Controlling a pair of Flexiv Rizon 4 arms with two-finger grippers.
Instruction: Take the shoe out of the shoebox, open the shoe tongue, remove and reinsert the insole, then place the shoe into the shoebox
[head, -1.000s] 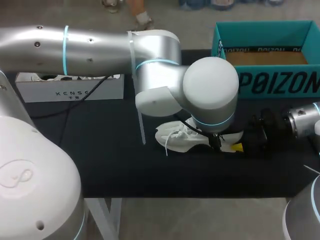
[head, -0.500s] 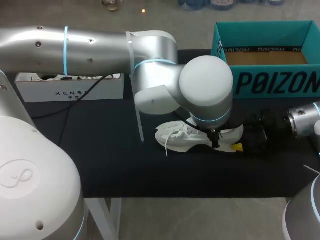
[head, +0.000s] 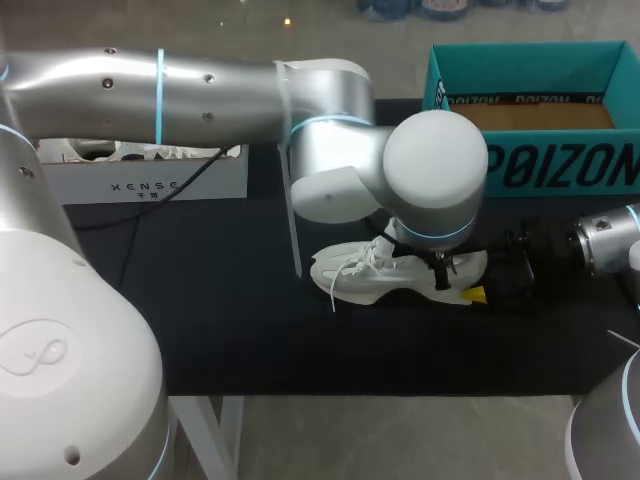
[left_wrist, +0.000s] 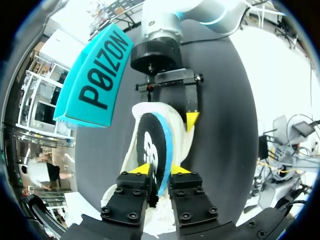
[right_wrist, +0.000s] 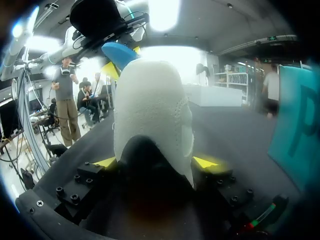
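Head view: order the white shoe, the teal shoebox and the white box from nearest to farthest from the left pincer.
1. white shoe: directly under the left pincer, mid-table.
2. teal shoebox: behind it and to the right, at the table's far right corner.
3. white box: far off on the table's left side.
The left pincer is shut on the insole above the shoe.

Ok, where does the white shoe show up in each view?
Head view: shoe on the black table, under the left gripper.
Left wrist view: shoe showing on both sides of the insole that the left gripper grips.
Right wrist view: shoe, heel held between the right gripper fingers.
Shared landmark: teal shoebox.
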